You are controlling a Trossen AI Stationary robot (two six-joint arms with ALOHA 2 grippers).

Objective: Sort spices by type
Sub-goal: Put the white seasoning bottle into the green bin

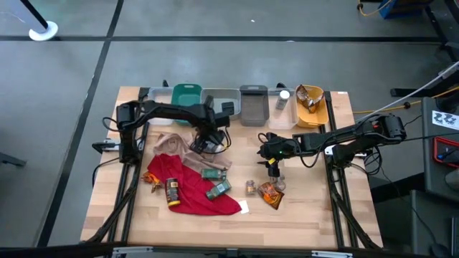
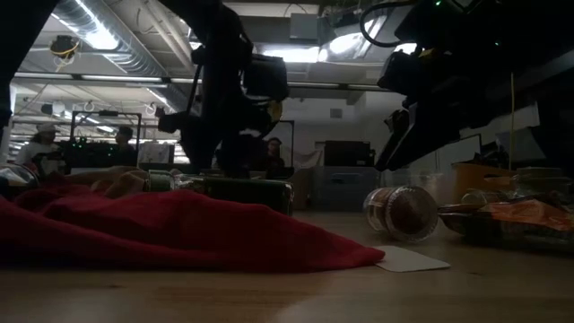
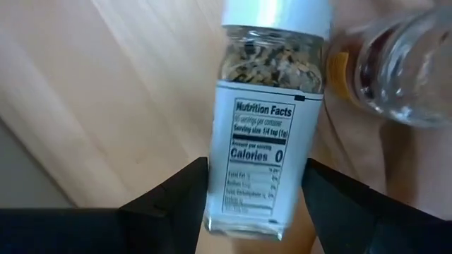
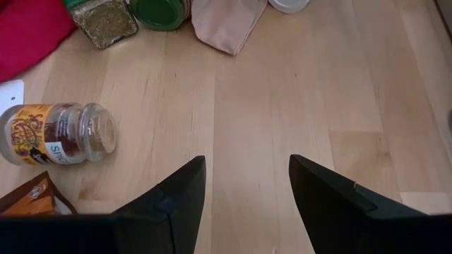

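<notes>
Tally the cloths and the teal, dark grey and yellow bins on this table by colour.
Teal bin: 1
Dark grey bin: 1
Yellow bin: 1
Red cloth: 1
Tan cloth: 1
Total: 5

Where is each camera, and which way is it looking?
High view: above the table, looking straight down; shows both arms, the red cloth and bins.
Low view: at tabletop height, looking across into the room; arms come down from above.
Left wrist view: on the left arm, looking past its fingers, which hold a white-capped spice jar.
Right wrist view: on the right arm, looking past its open fingers at bare wood.
Shared: the lying glass jar also shows in the low view.
</notes>
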